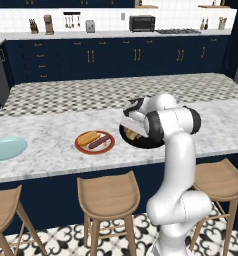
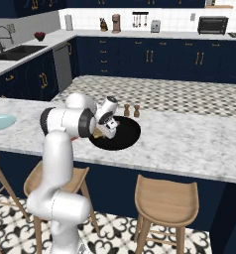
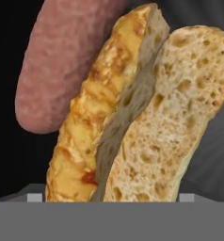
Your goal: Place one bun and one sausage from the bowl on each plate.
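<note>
The black bowl (image 1: 147,144) (image 2: 125,135) sits on the island counter, right of the red-rimmed plate (image 1: 78,145). That plate holds a bun (image 1: 87,137) and a sausage (image 1: 99,142). The light blue plate (image 1: 7,148) (image 2: 0,122) lies bare at the far left. My gripper (image 1: 130,131) (image 2: 102,132) (image 3: 111,197) is lowered into the bowl. Its jaws are open, with a split bun (image 3: 147,117) (image 1: 131,134) standing between the fingertips (image 3: 35,197). A pink-brown sausage (image 3: 62,61) lies in the bowl right beside that bun.
Two small wooden shakers (image 2: 131,110) stand just behind the bowl. Wooden stools (image 1: 107,192) (image 2: 165,196) line the counter's near edge below the plates. My own arm hides much of the bowl in the left base view.
</note>
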